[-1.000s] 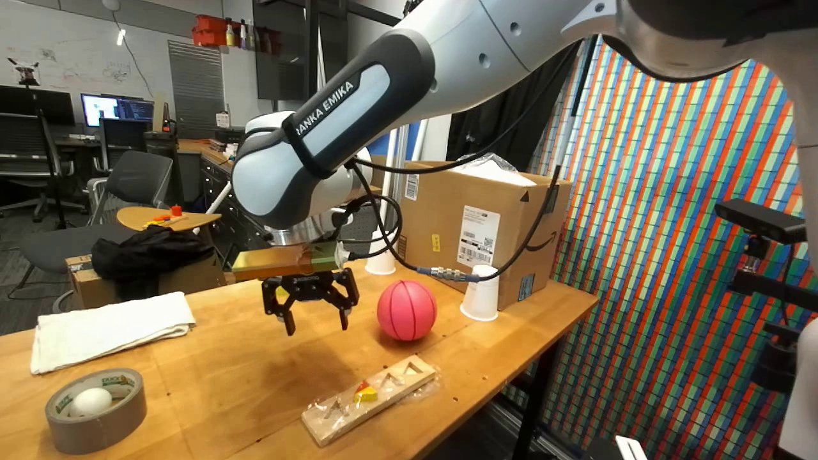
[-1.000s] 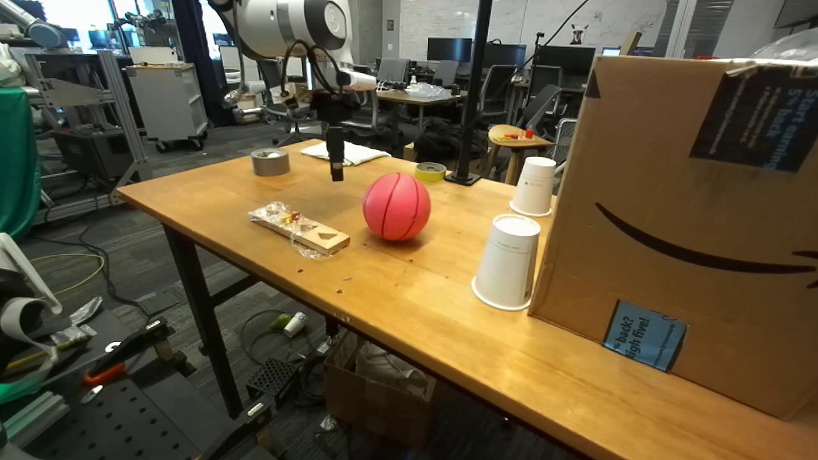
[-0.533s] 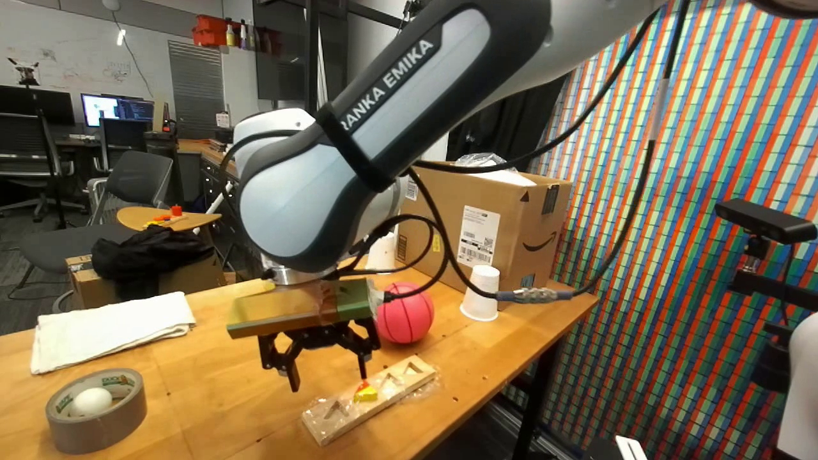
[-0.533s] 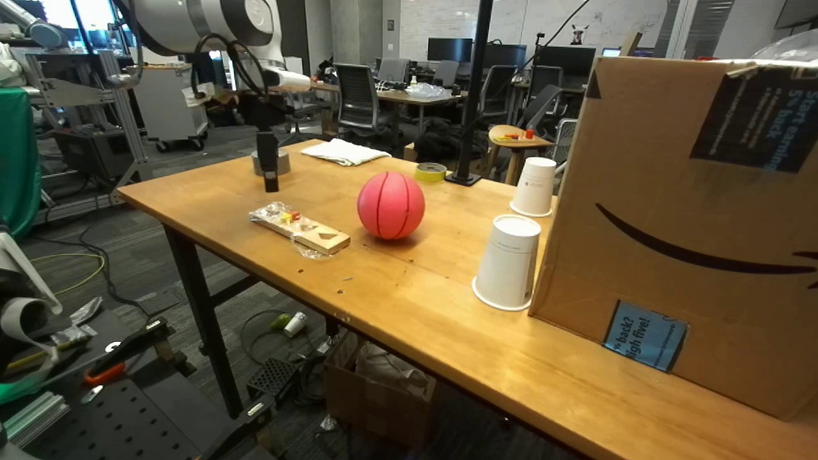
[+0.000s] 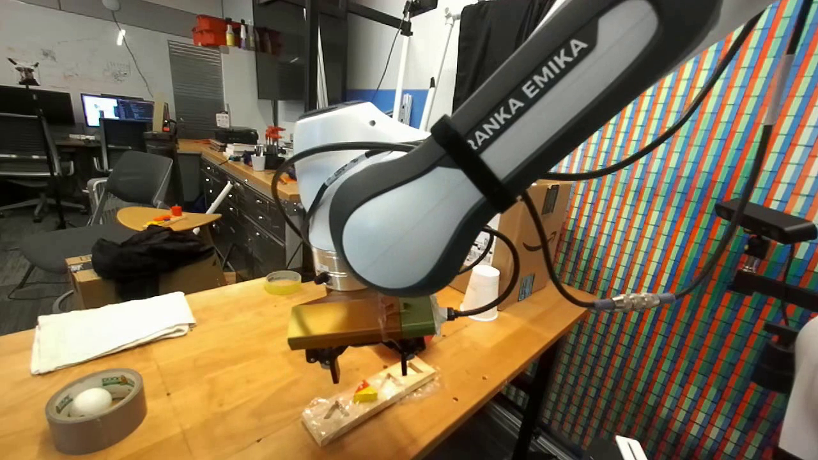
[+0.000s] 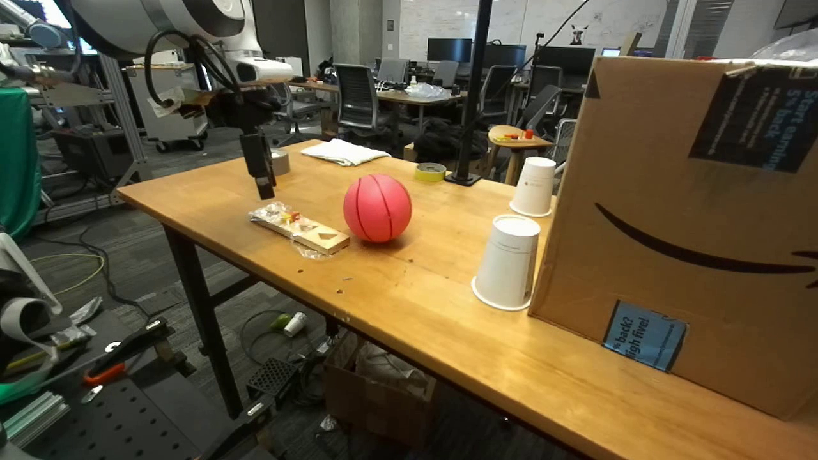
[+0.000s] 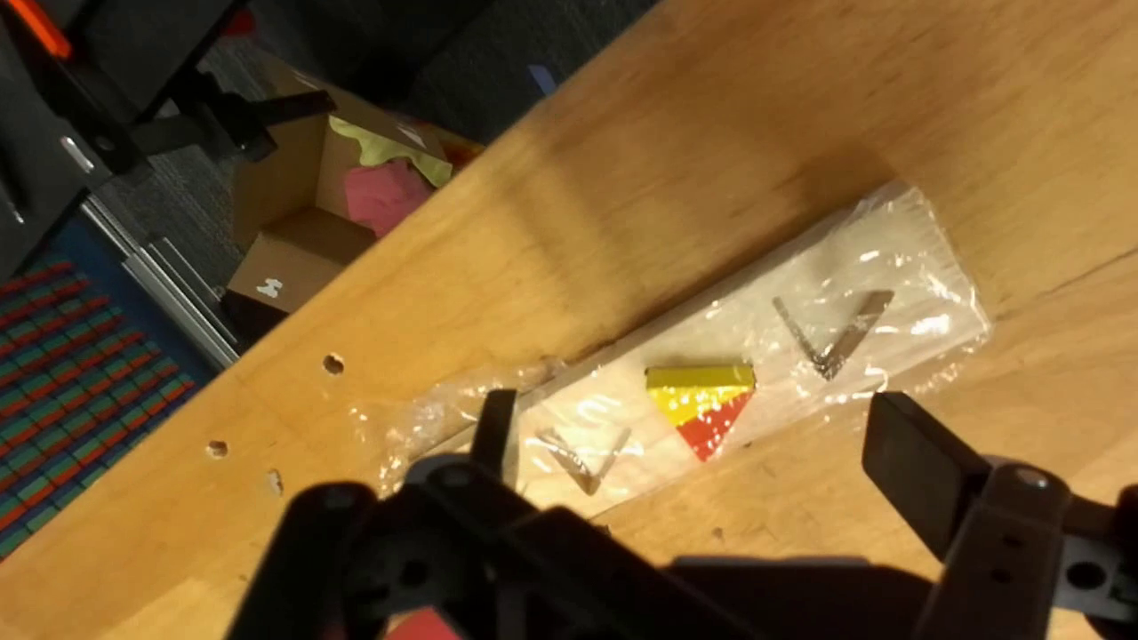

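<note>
Wrist view: my end effector, its fingers spread wide apart, hangs above a wooden board in clear plastic. A yellow-and-red triangular pc. sits at approx. mid-board, btwn two V-shaped recesses, and shows in the gap btwn my fingertips. In both exterior views the board lies flat nr. the edge of the counter. In an exterior view a pink ball w/ dark seams rests nr. the board, apart from it; a white cup stands inverted just beside a cardboard box, w/ a 2nd white cup, also inverted, nearby. In an exterior view a grey tape roll, w/ a white round obj. inside, lies flat nr. a folded white cloth.
</note>
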Robot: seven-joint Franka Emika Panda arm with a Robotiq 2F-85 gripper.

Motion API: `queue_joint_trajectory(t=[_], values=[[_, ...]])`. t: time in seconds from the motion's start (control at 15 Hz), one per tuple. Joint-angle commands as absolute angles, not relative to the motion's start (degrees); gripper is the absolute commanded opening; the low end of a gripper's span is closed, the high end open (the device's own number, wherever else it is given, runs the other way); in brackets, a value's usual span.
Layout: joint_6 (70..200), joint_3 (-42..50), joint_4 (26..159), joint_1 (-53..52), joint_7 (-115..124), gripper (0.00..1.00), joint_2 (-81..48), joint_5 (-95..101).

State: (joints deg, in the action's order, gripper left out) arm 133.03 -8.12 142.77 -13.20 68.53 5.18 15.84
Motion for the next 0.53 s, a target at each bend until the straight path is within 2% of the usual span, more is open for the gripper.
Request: queue_joint_trajectory(t=[0.0,0.47], values=[[139.8,-9.7,146.5,-10.1,72.2,1.00,8.8,21.7],[143.4,-8.6,147.0,-4.5,75.4,1.00,7.3,33.1]])
